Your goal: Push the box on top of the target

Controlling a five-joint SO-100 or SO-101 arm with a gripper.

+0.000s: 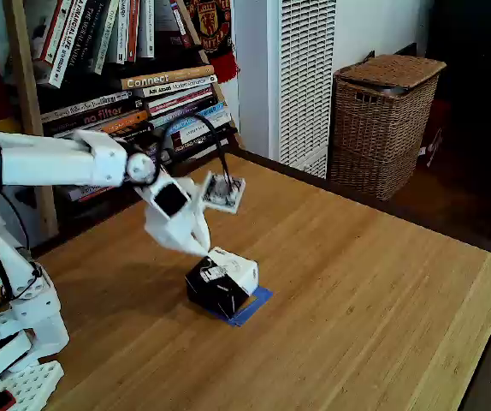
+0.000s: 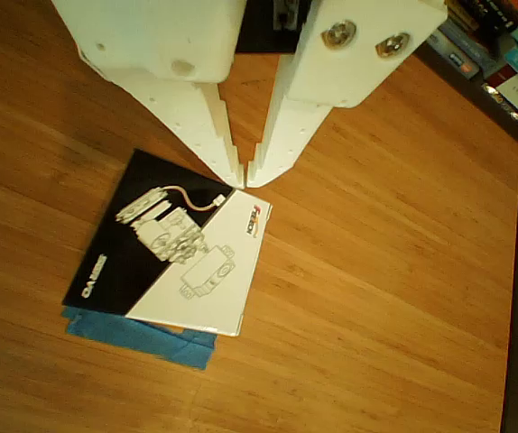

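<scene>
Blue tape target (image 2: 142, 336) mostly under box (image 2: 173, 244) — only one edge showing. Tool (image 2: 245, 178) tips pressed together at box's top corner. Risk: off-centre push twists box across the worktop (image 2: 394, 271).

We see a wooden table (image 1: 357, 282), a wicker basket (image 1: 384, 120) on the floor beyond its far edge, a white louvred unit (image 1: 301, 77), and a shelf of stacked books (image 1: 151, 103) behind.
</scene>
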